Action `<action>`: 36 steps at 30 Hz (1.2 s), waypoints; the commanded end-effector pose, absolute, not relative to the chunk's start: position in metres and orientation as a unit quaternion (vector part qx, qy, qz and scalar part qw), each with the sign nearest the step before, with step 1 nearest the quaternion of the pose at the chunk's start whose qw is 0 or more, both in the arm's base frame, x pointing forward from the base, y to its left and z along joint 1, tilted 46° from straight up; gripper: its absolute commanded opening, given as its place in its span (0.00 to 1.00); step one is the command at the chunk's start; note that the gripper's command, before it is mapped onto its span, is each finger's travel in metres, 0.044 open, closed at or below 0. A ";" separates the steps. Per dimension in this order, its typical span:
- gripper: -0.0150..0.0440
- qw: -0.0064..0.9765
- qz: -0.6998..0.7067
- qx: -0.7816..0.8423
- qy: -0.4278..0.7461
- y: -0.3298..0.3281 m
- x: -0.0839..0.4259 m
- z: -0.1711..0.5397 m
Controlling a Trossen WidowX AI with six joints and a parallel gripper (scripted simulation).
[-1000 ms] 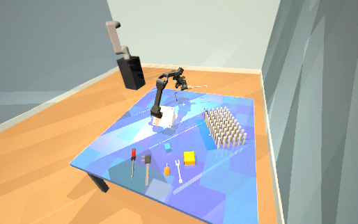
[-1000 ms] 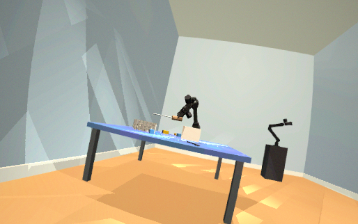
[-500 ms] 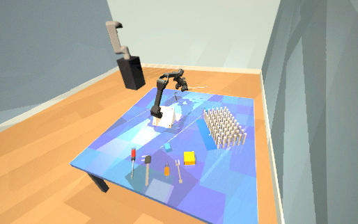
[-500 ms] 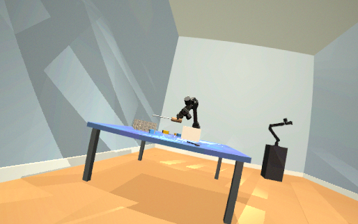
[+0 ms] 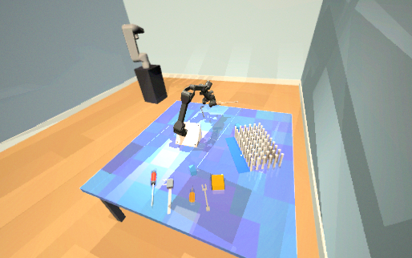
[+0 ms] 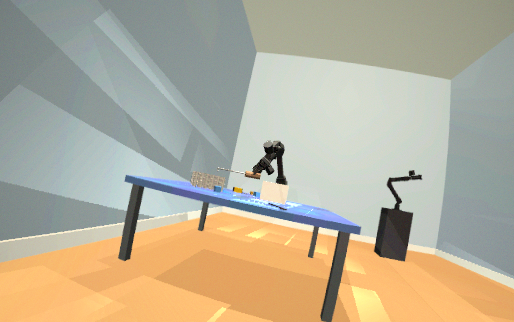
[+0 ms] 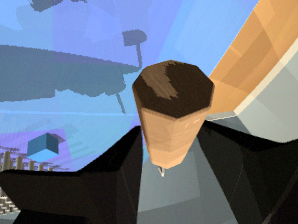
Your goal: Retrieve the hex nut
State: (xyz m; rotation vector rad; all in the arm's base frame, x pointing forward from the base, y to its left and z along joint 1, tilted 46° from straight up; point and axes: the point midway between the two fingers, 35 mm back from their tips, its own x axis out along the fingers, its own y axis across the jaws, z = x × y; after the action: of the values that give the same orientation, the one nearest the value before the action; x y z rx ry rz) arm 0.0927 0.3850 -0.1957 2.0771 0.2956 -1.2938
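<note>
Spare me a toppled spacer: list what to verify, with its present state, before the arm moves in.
1. Pincer shut on the wooden-handled tool: ok.
2. Tool apart from the metal spacers: ok, it is held up, off to one side of them.
3. Visible spacers upright: ok.
4. No tool lying on the blue taped strip: ok.
5. Hex nut located: cannot tell, no view shows it among the spacers.
6. Tool tip shaped to hook: cannot tell, too small.

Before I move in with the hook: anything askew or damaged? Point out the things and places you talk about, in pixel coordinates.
Nothing looks damaged: the spacers [image 5: 262, 146] [image 6: 208, 180] stand upright in rows, and the tool [image 5: 212, 102] [image 6: 256, 171] grips the wooden handle [image 6: 253, 175] [image 7: 174, 135] above the table.
</note>
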 end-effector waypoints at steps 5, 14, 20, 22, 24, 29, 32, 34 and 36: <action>0.25 0.334 -0.493 0.796 0.114 0.379 0.095 -0.203; 0.25 0.334 -0.492 0.796 0.114 0.373 0.097 -0.212; 0.25 0.334 -0.492 0.796 0.114 0.369 0.098 -0.217; 0.25 0.334 -0.492 0.796 0.114 0.368 0.099 -0.219; 0.25 0.334 -0.492 0.796 0.114 0.366 0.099 -0.220; 0.25 0.334 -0.492 0.796 0.114 0.363 0.100 -0.225; 0.25 0.334 -0.492 0.796 0.114 0.360 0.101 -0.227; 0.25 0.334 -0.492 0.796 0.114 0.359 0.101 -0.229; 0.25 0.334 -0.492 0.796 0.114 0.358 0.102 -0.230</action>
State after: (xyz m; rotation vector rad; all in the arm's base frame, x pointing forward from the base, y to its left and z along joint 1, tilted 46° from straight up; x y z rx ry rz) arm 0.1004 0.3604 -0.2278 2.0778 0.2956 -1.2929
